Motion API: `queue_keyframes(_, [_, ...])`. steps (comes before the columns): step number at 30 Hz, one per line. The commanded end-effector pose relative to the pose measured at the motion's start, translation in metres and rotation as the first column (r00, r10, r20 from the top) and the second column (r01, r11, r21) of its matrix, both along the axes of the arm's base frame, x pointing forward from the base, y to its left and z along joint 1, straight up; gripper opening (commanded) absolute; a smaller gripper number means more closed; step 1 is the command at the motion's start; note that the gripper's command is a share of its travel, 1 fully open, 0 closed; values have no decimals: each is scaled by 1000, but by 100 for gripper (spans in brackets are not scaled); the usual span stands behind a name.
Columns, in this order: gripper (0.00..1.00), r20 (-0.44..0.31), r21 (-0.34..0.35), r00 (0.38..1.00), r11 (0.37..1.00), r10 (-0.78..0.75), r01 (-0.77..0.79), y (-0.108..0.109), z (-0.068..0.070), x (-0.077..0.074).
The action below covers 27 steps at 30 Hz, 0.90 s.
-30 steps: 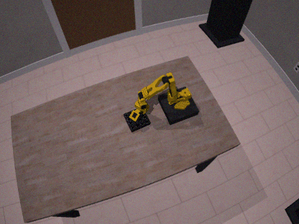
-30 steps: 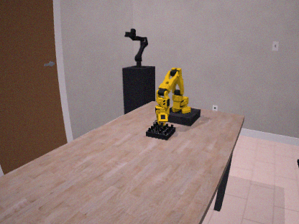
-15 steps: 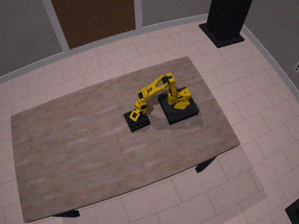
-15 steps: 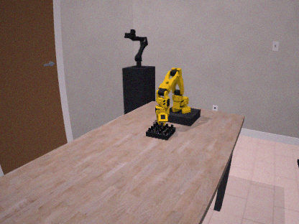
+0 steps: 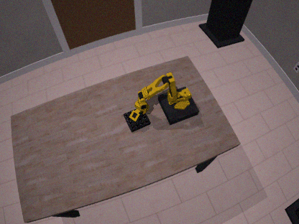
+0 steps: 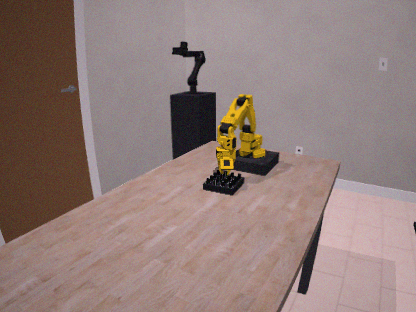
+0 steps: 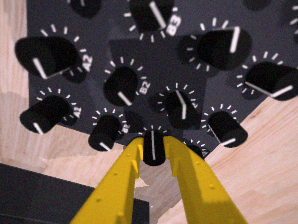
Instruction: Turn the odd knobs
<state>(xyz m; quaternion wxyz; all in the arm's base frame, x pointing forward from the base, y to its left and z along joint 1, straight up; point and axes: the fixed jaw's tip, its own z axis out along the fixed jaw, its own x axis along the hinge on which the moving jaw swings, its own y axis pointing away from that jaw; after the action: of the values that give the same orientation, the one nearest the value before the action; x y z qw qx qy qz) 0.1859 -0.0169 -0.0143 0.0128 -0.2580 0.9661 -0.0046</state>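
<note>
The yellow claw-like gripper point(image 5: 134, 115) point(image 6: 225, 171) point(image 7: 154, 142) is closing narrowly around a black cylindrical knob point(image 7: 154, 152). The knob's white line is running lengthwise between the fingers.

It looks like a plain lab or test room; in the outside view a door point(image 6: 37, 110) with a lever handle point(image 6: 69, 89) stands at the left, and bare grey walls point(image 6: 300, 75) carry a switch point(image 6: 383, 64) and a socket point(image 6: 299, 150); pale tiles point(image 5: 154, 204) point(image 6: 350, 280) cover the floor; a second, black arm point(image 6: 198, 65) tops a dark pedestal point(image 5: 229, 21) point(image 6: 194, 122) at the far side, beyond a long wooden table point(image 5: 90, 151) point(image 6: 165, 230).
</note>
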Motion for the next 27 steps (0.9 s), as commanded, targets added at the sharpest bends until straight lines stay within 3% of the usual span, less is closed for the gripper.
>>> queue_keyframes(1, [5,-26,2,1000,1000,2,-2,0,-3,-5])
queue_keyframes(27, [8,-26,2,1000,1000,2,-2,0,0,-6])
